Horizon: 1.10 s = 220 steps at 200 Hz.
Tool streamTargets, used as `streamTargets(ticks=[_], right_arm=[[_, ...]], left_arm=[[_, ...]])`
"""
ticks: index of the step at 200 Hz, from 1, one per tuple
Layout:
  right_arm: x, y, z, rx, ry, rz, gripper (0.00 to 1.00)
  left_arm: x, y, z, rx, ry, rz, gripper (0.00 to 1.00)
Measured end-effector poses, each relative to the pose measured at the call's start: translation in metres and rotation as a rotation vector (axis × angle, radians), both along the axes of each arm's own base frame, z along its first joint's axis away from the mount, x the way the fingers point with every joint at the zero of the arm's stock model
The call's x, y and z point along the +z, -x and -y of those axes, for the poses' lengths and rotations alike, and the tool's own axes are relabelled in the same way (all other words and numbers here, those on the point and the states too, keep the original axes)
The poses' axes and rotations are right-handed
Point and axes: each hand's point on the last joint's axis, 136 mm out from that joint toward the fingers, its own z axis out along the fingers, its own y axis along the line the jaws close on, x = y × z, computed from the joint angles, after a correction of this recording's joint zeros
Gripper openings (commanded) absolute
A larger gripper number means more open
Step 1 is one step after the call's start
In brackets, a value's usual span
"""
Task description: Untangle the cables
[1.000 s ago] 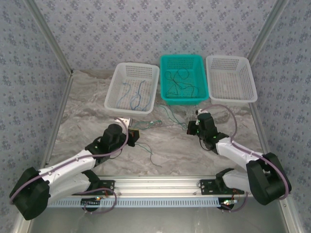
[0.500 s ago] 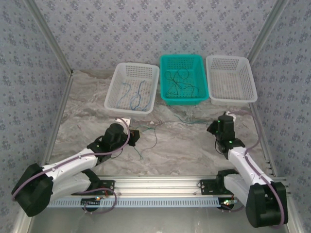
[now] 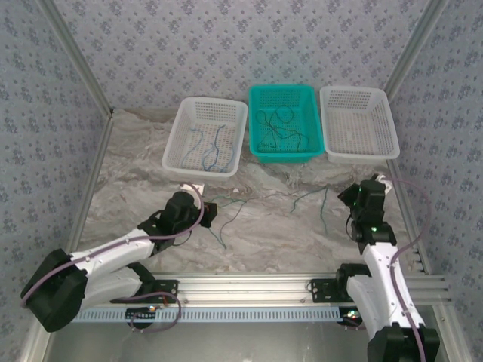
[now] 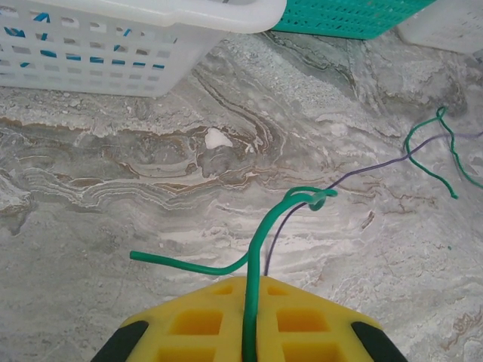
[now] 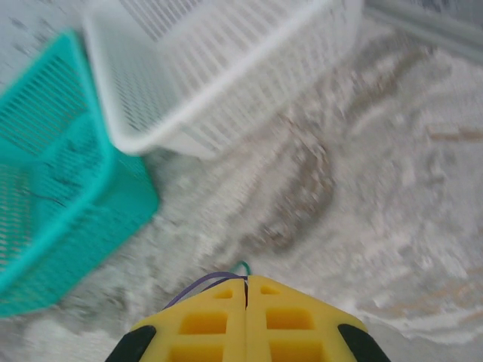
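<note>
On the marbled worktop (image 3: 272, 241), in front of the left white basket (image 3: 281, 88) that holds blue cables (image 3: 283, 130), the left claw (image 3: 213, 209) is clamped on a green cable (image 4: 260, 234). The right claw (image 3: 350, 196) is pinched tight on a purple cable (image 4: 362, 170). The purple cable runs left to right between the two claws, while the green cable rises from the left claw and bends at a knot.

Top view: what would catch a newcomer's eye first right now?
The teal basket stands out mid-row at the far edge, with a tangle of cables inside. Nearer, the left gripper is shut on a green cable. Far to its right, the right gripper is shut on a purple cable that runs over the table toward the left one.
</note>
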Motion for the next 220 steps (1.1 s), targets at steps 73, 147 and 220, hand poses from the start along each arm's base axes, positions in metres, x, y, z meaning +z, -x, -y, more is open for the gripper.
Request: streamTargets(ticks=[73, 147, 220], right_arm=[[0.133, 0.018, 0.052, -0.237, 0.019, 0.186, 0.00], [0.197, 0.007, 0.037, -0.128, -0.093, 0.327, 0.00], [0.331, -0.031, -0.018, 0.137, -0.119, 0.573, 0.00]], left_arm=[[-0.003, 0.000, -0.001, 0.002, -0.009, -0.008, 0.08], [-0.012, -0.001, -0.001, 0.006, -0.029, -0.025, 0.07], [-0.012, -0.005, 0.006, -0.004, -0.011, -0.014, 0.07]])
